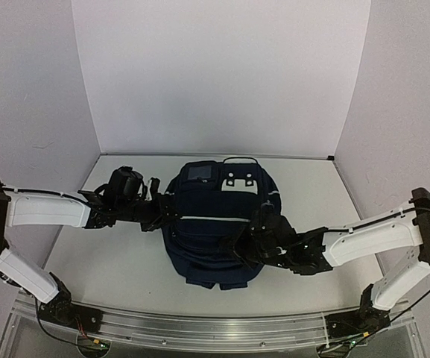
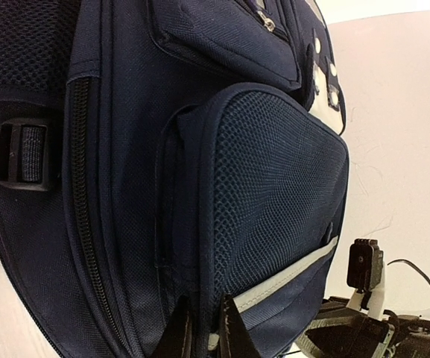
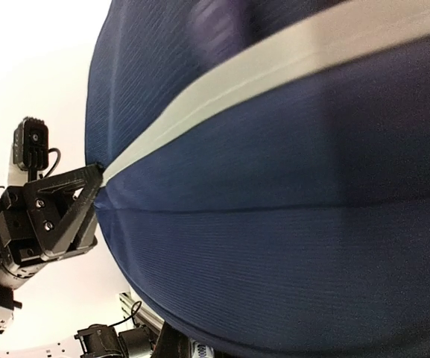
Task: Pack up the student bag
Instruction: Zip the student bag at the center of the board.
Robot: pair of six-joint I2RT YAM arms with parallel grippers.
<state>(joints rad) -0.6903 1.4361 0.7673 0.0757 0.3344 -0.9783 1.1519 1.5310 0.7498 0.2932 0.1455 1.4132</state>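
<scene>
The student bag (image 1: pixel 215 224), dark navy with thin grey stripes, lies in the middle of the table with its white patches toward the back wall. My left gripper (image 1: pixel 168 209) is at the bag's left side. In the left wrist view its fingertips (image 2: pixel 233 332) pinch the piped edge of the mesh pocket (image 2: pixel 274 186), so the left gripper (image 2: pixel 203 335) is shut on the bag. My right gripper (image 1: pixel 249 250) presses into the bag's lower right. In the right wrist view navy fabric (image 3: pixel 289 246) covers the jaws; they appear shut on it.
White walls enclose the table on three sides. A metal rail (image 1: pixel 200 330) with both arm bases runs along the near edge. The right arm's black wrist (image 2: pixel 364 298) shows past the bag in the left wrist view, and the left gripper (image 3: pixel 54 216) shows in the right wrist view.
</scene>
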